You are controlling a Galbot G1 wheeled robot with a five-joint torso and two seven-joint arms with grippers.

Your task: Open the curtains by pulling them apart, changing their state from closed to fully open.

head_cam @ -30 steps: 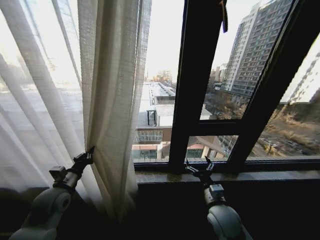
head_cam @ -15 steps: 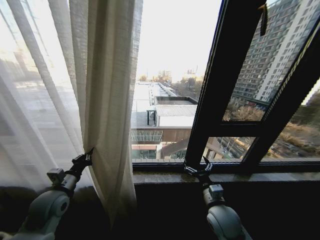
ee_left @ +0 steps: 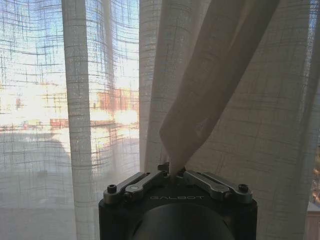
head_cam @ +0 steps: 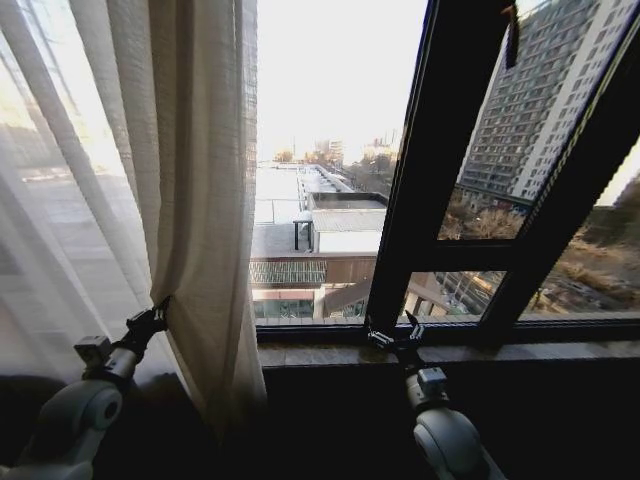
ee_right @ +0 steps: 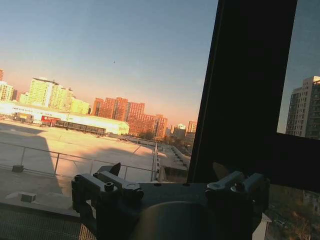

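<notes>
The left wrist view shows the left gripper (ee_left: 172, 172) with fingers clamped on a fold of the curtains (head_cam: 190, 200), bunched at the window's left. The right gripper (head_cam: 398, 335) hovers, fingers apart, over the sill (head_cam: 560, 351).

Strong daylight is admitted through the window, and the sky is blown out to white in the head view. The curtains (head_cam: 190, 200) are lit from behind, so their weave is shown glowing in the left wrist view. The dark window frame (head_cam: 440, 170) is reduced to silhouette, and the room below the sill (head_cam: 450, 352) is left in deep shadow. Straight lines are bent toward the head view's edges.
</notes>
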